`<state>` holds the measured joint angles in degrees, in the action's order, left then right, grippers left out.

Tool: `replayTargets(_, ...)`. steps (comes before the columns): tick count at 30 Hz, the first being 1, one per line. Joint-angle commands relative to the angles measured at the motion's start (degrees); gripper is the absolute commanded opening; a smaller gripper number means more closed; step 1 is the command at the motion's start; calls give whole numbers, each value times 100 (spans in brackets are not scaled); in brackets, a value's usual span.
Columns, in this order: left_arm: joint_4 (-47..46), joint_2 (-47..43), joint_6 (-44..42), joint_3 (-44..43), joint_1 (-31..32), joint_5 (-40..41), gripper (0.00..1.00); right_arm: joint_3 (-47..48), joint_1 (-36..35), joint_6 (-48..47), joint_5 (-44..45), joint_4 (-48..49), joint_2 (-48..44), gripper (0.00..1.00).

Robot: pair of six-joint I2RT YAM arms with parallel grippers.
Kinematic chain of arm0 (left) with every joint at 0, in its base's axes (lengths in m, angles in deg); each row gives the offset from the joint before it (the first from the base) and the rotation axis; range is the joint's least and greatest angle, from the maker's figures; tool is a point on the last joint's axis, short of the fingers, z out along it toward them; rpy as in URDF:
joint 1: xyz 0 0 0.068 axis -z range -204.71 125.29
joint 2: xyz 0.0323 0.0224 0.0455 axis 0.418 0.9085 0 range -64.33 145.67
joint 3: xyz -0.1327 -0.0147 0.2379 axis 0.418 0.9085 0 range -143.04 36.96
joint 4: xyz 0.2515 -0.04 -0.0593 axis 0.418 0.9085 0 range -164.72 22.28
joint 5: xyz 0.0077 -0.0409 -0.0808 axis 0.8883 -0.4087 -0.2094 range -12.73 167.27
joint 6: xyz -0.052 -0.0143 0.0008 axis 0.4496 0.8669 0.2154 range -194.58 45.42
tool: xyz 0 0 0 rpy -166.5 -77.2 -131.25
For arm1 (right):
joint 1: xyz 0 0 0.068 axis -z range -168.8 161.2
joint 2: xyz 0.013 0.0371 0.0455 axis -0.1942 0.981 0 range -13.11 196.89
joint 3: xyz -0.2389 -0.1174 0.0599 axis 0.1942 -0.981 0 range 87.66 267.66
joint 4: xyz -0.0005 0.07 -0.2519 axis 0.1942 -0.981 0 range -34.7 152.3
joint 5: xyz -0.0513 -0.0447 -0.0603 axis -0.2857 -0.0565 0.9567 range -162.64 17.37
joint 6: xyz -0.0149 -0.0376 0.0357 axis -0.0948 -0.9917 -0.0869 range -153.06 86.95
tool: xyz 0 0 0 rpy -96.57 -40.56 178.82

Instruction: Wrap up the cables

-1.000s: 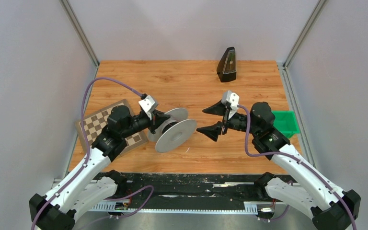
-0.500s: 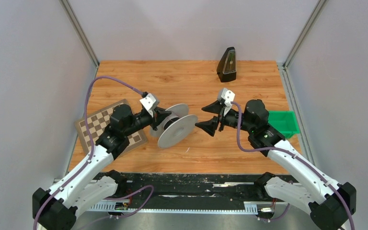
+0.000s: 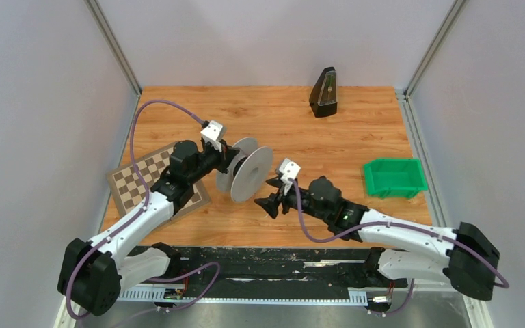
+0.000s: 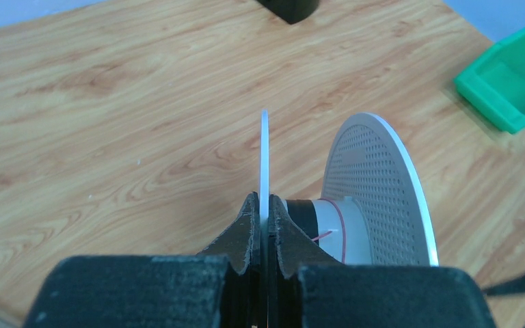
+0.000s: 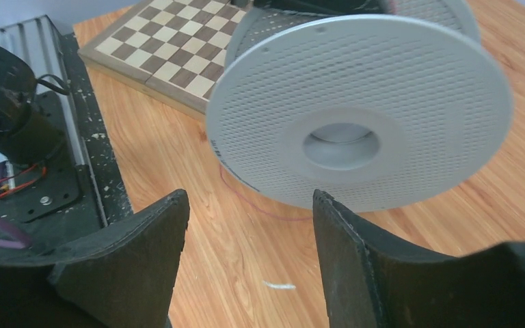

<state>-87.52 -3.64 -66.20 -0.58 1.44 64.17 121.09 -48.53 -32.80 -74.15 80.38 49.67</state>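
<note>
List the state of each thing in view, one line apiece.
spool: on edge, a little red wire on its hub.
left gripper: shut on the spool's flange.
right gripper: open, facing the spool.
green bin: upright, empty.
chessboard: unfolded, lying flat.

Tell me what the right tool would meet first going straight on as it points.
Likely the perforated flange of the grey plastic spool, just ahead of the right tool; depth is unclear.
</note>
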Motion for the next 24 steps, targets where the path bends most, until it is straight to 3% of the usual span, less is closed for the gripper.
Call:
replayTargets(1,-640,63,542,-239,-95,824,0,98,-565,-460,913,1260,1043,65)
replayTargets(5,-675,209,747,-246,-250,1019,0,753,-1023,-1126,860,1145,2291,63)
replayTargets(9,-658,363,1055,-309,-489,908,0,1248,-1129,-965,1228,1136,3125,58)
replayTargets(13,-460,394,1411,-407,-732,764,0,802,-1132,-604,1513,1708,2812,58)
replayTargets(17,55,242,1524,-669,-794,668,0,-61,-1127,-1203,1234,2236,2249,66)
replayTargets(22,60,13,1668,-651,-796,545,0,477,-1140,-2105,745,1108,2370,66)
replayTargets(24,67,-83,1760,-721,-796,336,0,624,-1207,-2226,996,980,2449,65)
